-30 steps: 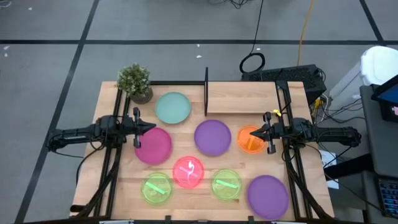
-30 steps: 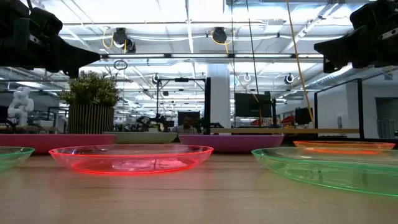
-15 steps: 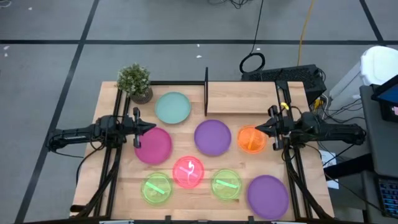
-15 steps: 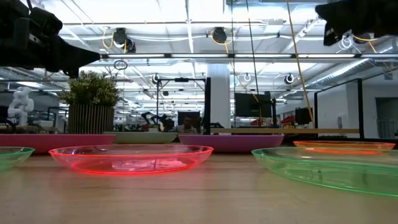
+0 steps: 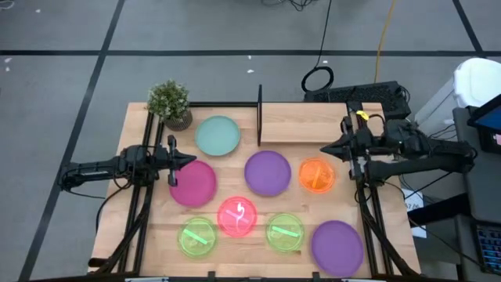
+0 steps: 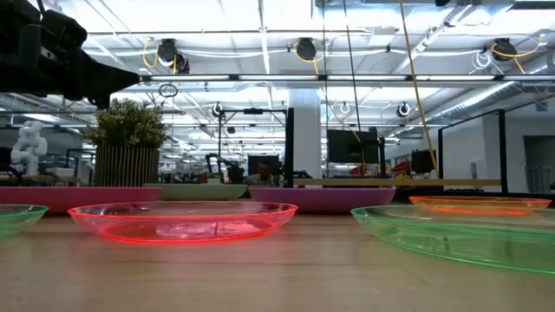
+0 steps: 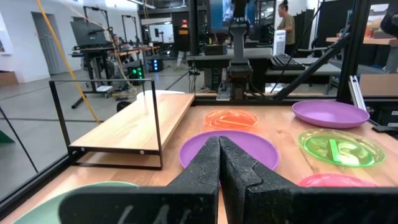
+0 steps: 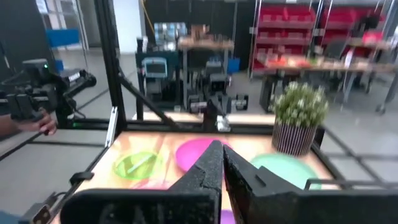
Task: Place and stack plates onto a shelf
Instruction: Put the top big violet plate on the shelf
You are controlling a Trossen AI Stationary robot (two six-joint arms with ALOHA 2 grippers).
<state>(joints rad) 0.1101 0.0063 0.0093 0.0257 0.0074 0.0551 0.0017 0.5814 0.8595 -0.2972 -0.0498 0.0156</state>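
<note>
Table [image 5: 235,251]: a wooden top carrying 8 plates, a shelf and a plant; none of the plates is on the shelf yet.
Shelf [image 5: 301,125]: a low light board at the far side, right of centre, with a thin black panel [image 5: 259,117] standing at its left end; bare on top.
Left arm: waits over the left side, its gripper [image 5: 188,159] at the far edge of the magenta plate [image 5: 192,183], fingers pressed together on nothing.
Right arm: its gripper [image 5: 324,147] hangs near the right edge, between the shelf and the orange plate [image 5: 316,175], raised above the table, fingers clenched and empty.
Big plates: teal [image 5: 218,135] far left beside the plant, purple [image 5: 268,171] in the middle just in front of the shelf, another purple [image 5: 337,244] at the near right corner.
Small plates: pink [image 5: 237,216] near centre, green [image 5: 197,236] to its left, green [image 5: 285,232] to its right.
Plant [image 5: 171,103]: far left corner, just beside the teal plate.
Risk: these dishes look thin and slick, so I'd expect a closed or poorly placed grip to skid one across the wood instead of lifting it.
Risk: a carried plate could clip the shelf's edge or the black panel and knock the board askew.
</note>
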